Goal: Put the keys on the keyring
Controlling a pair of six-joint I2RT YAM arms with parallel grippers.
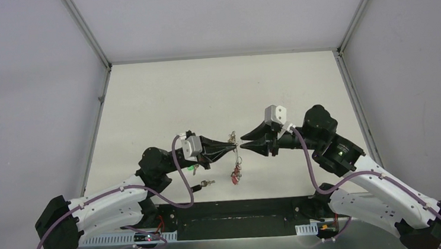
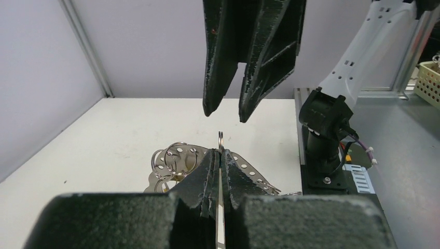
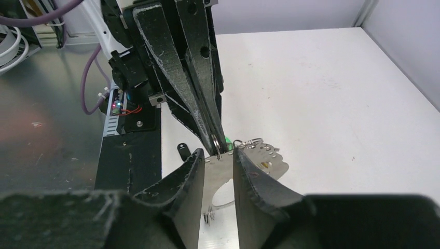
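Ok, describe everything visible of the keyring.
The keyring is a flat grey metal plate with holes along its edge, seen edge-on, pinched upright by the shut left gripper above the table. Small split rings and red-capped keys hang under it. The open right gripper faces it closely; contact cannot be told.

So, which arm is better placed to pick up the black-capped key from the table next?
Left. The left gripper is shut on the keyring, but the right gripper is closing in, as if to take it over. The left gripper would then be free, and the black-capped key lies on its side of the table.
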